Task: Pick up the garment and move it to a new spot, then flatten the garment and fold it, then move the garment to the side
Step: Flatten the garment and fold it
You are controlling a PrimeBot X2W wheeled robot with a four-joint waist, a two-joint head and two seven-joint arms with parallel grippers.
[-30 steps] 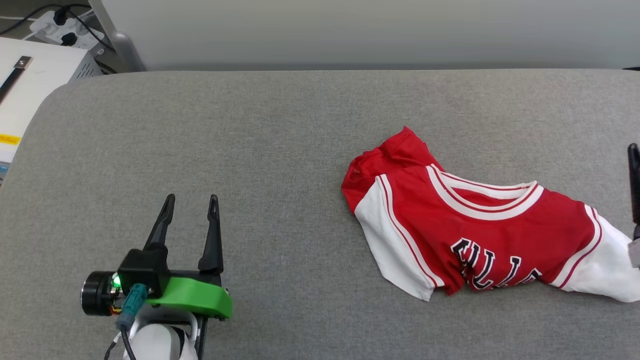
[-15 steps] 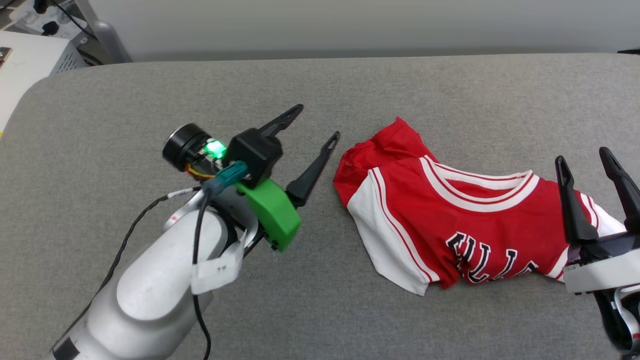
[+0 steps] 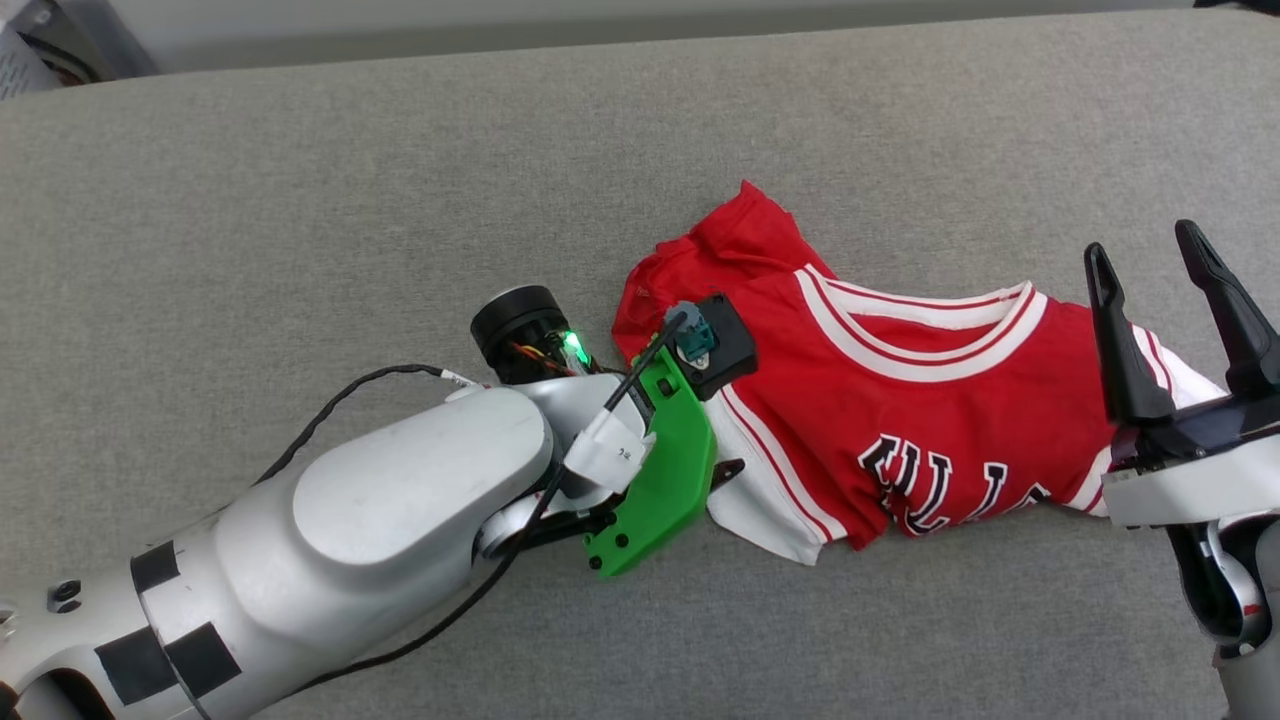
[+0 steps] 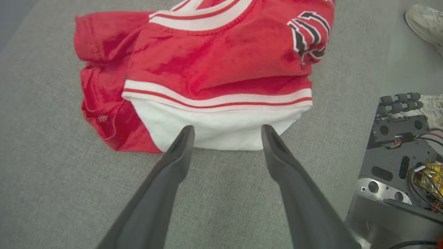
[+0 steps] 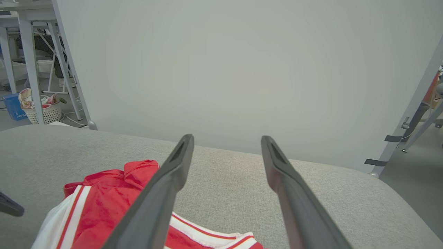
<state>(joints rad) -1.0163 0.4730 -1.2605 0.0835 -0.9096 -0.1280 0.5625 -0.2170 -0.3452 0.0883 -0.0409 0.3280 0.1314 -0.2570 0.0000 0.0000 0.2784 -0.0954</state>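
Two end effectors stand at one garment [image 3: 900, 400], each with its fingers spread wide and nothing between them. The garment, a red jersey with white sleeves, lies rumpled on the grey cloth-covered counter [image 3: 300, 200], between the two.

The left end effector [image 4: 226, 129] points at one sleeve [image 4: 221, 119]. In the left wrist view both fingertips reach the sleeve's white edge but are still well above it. Beyond the tips runs the red-and-white trim, then the red body and part of the black lettering [image 4: 309, 34]. Left of the fingers a loose red fold [image 4: 100, 97] bunches on the counter. In the head view the wrist's green bracket [image 3: 660, 480] sits over that sleeve and hides most of the fingers, and a black cable [image 3: 350, 390] loops beside the forearm. To the right of this end effector, past the counter's edge, are the robot's metal base [image 4: 394, 145] with exposed wiring and a person's pale shoe [image 4: 425, 19].

The right end effector [image 3: 1140, 245] hangs above the other sleeve [image 3: 1195, 385], fingers aimed at the counter's far edge and the pale panel [image 5: 225, 69] behind it. In the right wrist view the garment lies below and left of its fingers, and bare counter shows between them. Far to their left, on the floor, stand a white laundry basket [image 5: 43, 112], a blue bin [image 5: 12, 107] and table legs [image 5: 29, 69].
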